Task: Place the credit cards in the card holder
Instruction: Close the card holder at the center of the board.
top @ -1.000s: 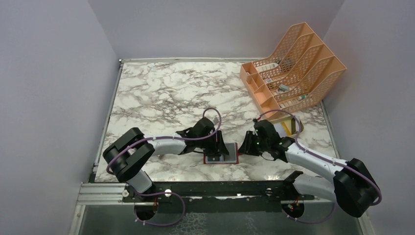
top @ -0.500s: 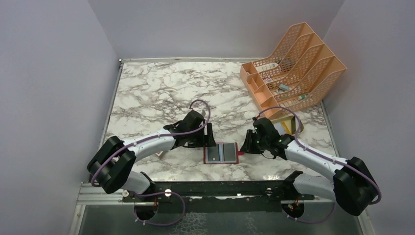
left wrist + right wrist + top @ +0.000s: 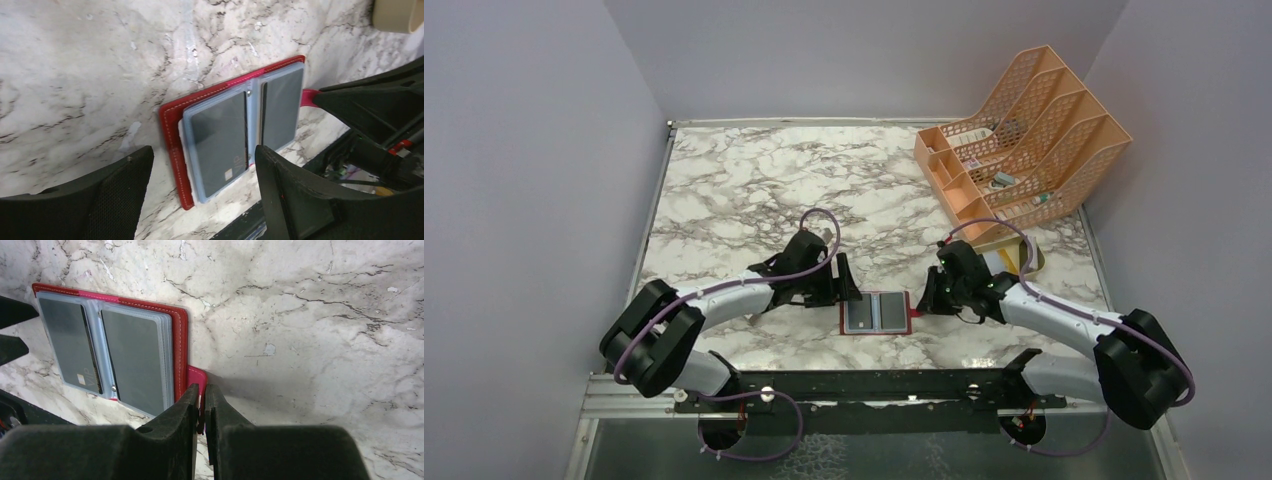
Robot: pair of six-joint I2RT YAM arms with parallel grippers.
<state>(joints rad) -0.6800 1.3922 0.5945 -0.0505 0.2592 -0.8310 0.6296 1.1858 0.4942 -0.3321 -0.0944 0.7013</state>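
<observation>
The card holder lay opened flat near the marble table's front edge, its snap tab pinched by the right gripper, apparently to anchor it, while the left gripper hung beside it, jaws spread and empty, dark credit cards showing in its sleeves.

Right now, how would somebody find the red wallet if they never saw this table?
Start at the marble table, then go to its near edge, between the left gripper and the right gripper. The card holder lies open there, flat. It is dark red, with clear sleeves over dark cards inside, unlike the orange mesh rack.
</observation>
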